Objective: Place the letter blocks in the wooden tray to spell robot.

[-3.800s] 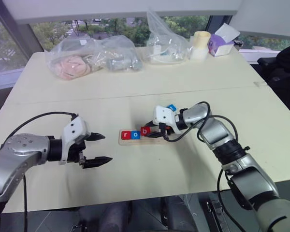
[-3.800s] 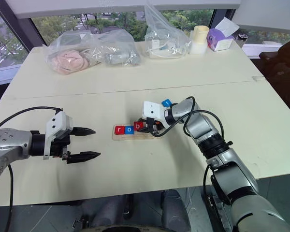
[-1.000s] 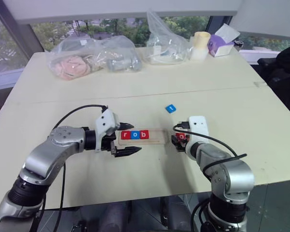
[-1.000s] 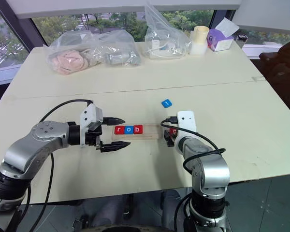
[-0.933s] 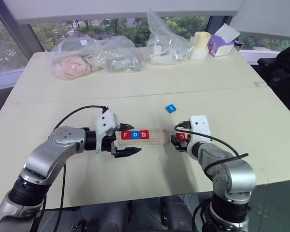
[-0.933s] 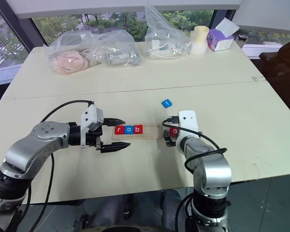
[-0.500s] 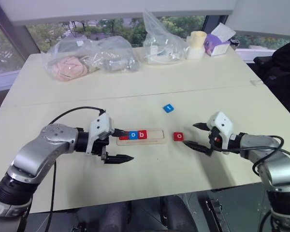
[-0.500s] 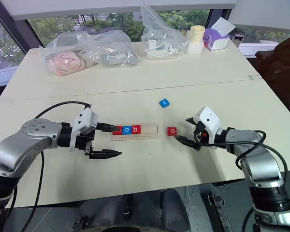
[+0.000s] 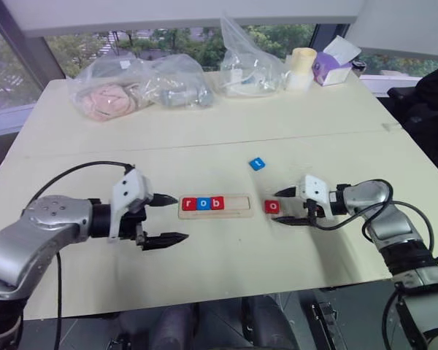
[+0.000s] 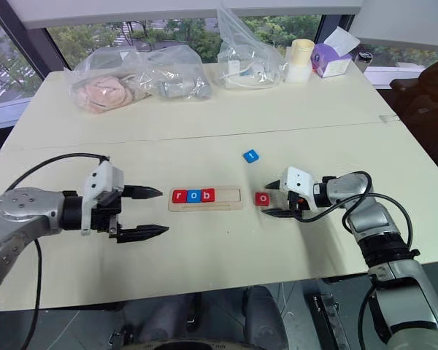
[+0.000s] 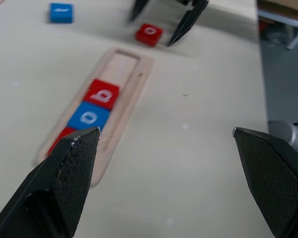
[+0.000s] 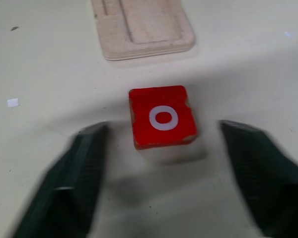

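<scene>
pale tabletop (image 9: 226,262) fills the foreground, windows behind it. nearest, at about eight o'clock, the left gripper (image 9: 163,218) hangs well above the surface with its black fingers spread wide and nothing between them, its tips pointing toward the wooden tray (image 9: 214,205). at centre the tray lies flat, with red r (image 9: 189,204), blue o (image 9: 203,203) and red b (image 9: 217,203) seated in the left part of its slot; the right part is bare wood. just off the tray's three o'clock end lies the red o block (image 9: 273,206) on the table, and the right gripper (image 9: 286,207) faces it with fingers parted around the tile, not touching. at one o'clock sits the blue t block (image 9: 258,164), and plastic bags (image 9: 142,87) lie at the far edge.
</scene>
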You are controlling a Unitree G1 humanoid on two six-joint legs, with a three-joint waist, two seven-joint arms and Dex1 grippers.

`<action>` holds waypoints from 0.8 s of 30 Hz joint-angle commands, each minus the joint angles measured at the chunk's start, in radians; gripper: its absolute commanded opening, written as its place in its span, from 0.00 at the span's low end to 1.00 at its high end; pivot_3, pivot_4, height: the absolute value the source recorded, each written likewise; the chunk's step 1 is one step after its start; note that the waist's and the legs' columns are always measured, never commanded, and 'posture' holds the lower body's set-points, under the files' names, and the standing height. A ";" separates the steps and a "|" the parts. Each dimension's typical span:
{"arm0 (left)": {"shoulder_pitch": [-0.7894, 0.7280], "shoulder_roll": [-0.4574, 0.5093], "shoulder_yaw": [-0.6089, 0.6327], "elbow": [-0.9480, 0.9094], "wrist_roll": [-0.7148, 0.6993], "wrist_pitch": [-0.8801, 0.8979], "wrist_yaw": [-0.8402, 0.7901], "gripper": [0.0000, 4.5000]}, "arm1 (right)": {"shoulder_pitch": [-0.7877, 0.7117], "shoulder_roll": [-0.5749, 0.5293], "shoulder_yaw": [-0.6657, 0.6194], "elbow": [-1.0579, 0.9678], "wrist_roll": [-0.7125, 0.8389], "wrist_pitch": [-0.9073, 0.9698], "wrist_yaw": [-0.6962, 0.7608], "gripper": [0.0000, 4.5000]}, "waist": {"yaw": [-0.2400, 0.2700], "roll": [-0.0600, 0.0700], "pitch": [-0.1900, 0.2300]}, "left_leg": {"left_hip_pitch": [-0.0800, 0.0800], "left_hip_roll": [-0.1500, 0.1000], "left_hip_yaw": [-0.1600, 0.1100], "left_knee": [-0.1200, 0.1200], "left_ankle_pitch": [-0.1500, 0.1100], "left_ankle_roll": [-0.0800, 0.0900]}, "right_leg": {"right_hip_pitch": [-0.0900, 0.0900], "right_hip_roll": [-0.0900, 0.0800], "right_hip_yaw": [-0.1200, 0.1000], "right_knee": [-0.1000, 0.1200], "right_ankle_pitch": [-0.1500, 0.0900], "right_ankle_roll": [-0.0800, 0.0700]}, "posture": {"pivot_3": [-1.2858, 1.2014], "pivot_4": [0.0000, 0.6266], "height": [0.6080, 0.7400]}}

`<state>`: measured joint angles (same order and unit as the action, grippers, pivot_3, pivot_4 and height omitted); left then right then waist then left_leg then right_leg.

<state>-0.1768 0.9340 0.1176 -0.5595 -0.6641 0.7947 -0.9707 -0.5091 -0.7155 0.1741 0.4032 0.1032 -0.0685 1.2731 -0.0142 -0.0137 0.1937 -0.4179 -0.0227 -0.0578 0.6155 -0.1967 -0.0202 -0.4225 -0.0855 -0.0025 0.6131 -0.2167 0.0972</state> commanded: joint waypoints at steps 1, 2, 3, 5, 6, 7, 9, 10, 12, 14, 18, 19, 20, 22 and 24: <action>0.018 0.024 0.049 0.005 0.003 -0.015 0.000 1.00 | -0.033 0.008 -0.005 0.036 -0.008 -0.025 0.003 0.35 | 0.000 0.000 0.000 | 0.000 0.000 0.000 0.000 0.000 0.000 | 0.001 0.000 0.000 0.000 0.000 0.000 | 0.52 0.24 1.00; 0.023 0.028 0.052 0.012 0.006 -0.020 -0.003 1.00 | -0.037 0.013 -0.008 0.029 -0.002 -0.016 0.000 0.26 | 0.000 0.000 0.000 | 0.000 0.000 0.000 0.000 0.000 0.000 | 0.001 0.000 0.000 0.000 0.000 0.000 | 0.52 0.24 1.00; 0.025 0.029 0.054 0.016 0.007 -0.021 -0.003 1.00 | -0.038 0.017 -0.010 0.012 0.005 0.007 -0.005 0.24 | 0.000 0.000 0.000 | 0.001 0.000 0.000 0.000 0.000 0.000 | 0.001 0.000 0.000 0.000 0.000 0.000 | 0.52 0.24 1.00; 0.030 0.032 0.058 0.022 0.009 -0.025 -0.002 1.00 | -0.046 0.027 -0.023 -0.052 0.042 0.115 -0.016 0.24 | 0.000 0.000 0.000 | 0.001 0.000 0.000 0.000 0.000 0.000 | 0.001 0.000 0.000 0.000 0.000 0.000 | 0.52 0.24 1.00; 0.032 0.034 0.060 0.025 0.011 -0.026 -0.001 1.00 | -0.055 0.033 -0.026 -0.096 0.060 0.172 -0.021 0.24 | 0.000 0.000 0.000 | 0.001 0.000 0.000 0.000 0.000 0.000 | 0.001 0.000 0.000 0.000 0.000 0.000 | 0.52 0.24 1.00; 0.038 0.034 0.065 0.025 0.009 -0.023 0.002 1.00 | -0.067 0.041 -0.022 -0.145 0.068 0.224 -0.029 0.24 | -0.001 0.000 0.000 | 0.001 0.000 0.000 0.000 0.000 0.000 | 0.000 0.000 0.000 0.000 0.000 0.000 | 0.52 0.24 1.00; 0.048 0.034 0.071 0.019 0.003 -0.018 0.007 1.00 | -0.097 0.059 -0.004 -0.222 0.072 0.302 -0.042 0.24 | -0.005 0.001 0.000 | 0.000 0.000 0.000 -0.001 0.000 0.000 | -0.001 0.000 0.001 0.001 0.000 0.000 | 0.52 0.24 1.00; 0.052 0.033 0.072 0.013 -0.001 -0.015 0.009 1.00 | -0.112 0.069 0.009 -0.245 0.065 0.331 -0.049 0.24 | -0.006 0.001 0.000 | 0.001 0.000 0.000 -0.001 0.000 0.000 | -0.002 0.000 0.001 0.001 0.000 0.000 | 0.52 0.24 1.00; 0.057 0.028 0.066 -0.001 -0.009 -0.009 0.014 1.00 | -0.143 0.086 0.054 -0.260 0.025 0.347 -0.053 0.24 | -0.004 0.001 0.000 | 0.001 0.000 0.000 -0.001 0.000 0.000 | -0.002 0.000 0.001 0.001 0.000 0.000 | 0.52 0.24 1.00; 0.053 0.025 0.059 -0.004 -0.012 -0.008 0.020 1.00 | -0.169 0.106 0.092 -0.247 -0.010 0.339 -0.061 0.24 | 0.000 0.000 0.000 | 0.001 0.000 0.000 -0.001 0.000 0.000 | -0.002 0.000 0.001 0.001 0.000 0.000 | 0.52 0.24 1.00; 0.043 0.016 0.049 -0.001 -0.011 -0.008 0.034 1.00 | -0.202 0.153 0.121 -0.219 -0.012 0.365 -0.066 0.24 | 0.005 0.000 0.000 | -0.001 0.000 0.000 -0.001 0.000 0.000 | -0.002 -0.001 0.001 0.001 0.000 0.000 | 0.52 0.24 1.00; 0.050 0.009 0.053 -0.007 -0.013 -0.005 0.045 1.00 | -0.207 0.164 0.142 -0.204 -0.029 0.353 -0.067 0.24 | 0.003 0.000 0.000 | -0.001 0.000 0.000 0.000 0.000 0.000 | -0.002 -0.001 0.001 0.001 0.000 0.000 | 0.52 0.24 1.00; 0.056 0.004 0.057 -0.012 -0.014 -0.002 0.054 1.00 | -0.210 0.171 0.157 -0.194 -0.042 0.343 -0.069 0.24 | 0.002 0.000 0.000 | -0.001 0.000 0.000 -0.001 0.000 0.000 | -0.002 -0.001 0.001 0.001 0.000 0.000 | 0.52 0.24 1.00; 0.070 -0.003 0.064 -0.026 -0.020 0.005 0.070 1.00 | -0.212 0.177 0.176 -0.184 -0.057 0.331 -0.065 0.24 | 0.000 0.000 0.000 | -0.001 0.000 0.000 -0.001 0.000 -0.001 | -0.002 -0.001 0.001 0.001 0.000 0.000 | 0.52 0.24 1.00; 0.077 -0.005 0.068 -0.034 -0.024 0.008 0.078 1.00 | -0.213 0.176 0.181 -0.179 -0.064 0.322 -0.060 0.24 | 0.000 0.000 0.000 | -0.001 -0.001 0.000 -0.001 0.000 0.000 | -0.002 -0.001 0.001 0.001 0.000 0.000 | 0.52 0.24 1.00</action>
<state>-0.1026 0.9310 0.1530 -0.5637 -0.6695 0.8005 -0.9029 -0.6950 -0.5424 0.3603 0.2336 0.0429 0.2755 1.2082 -0.0147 -0.0133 0.1939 -0.4186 -0.0233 -0.0576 0.6145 -0.1967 -0.0207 -0.4248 -0.0859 -0.0019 0.6143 -0.2165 0.0969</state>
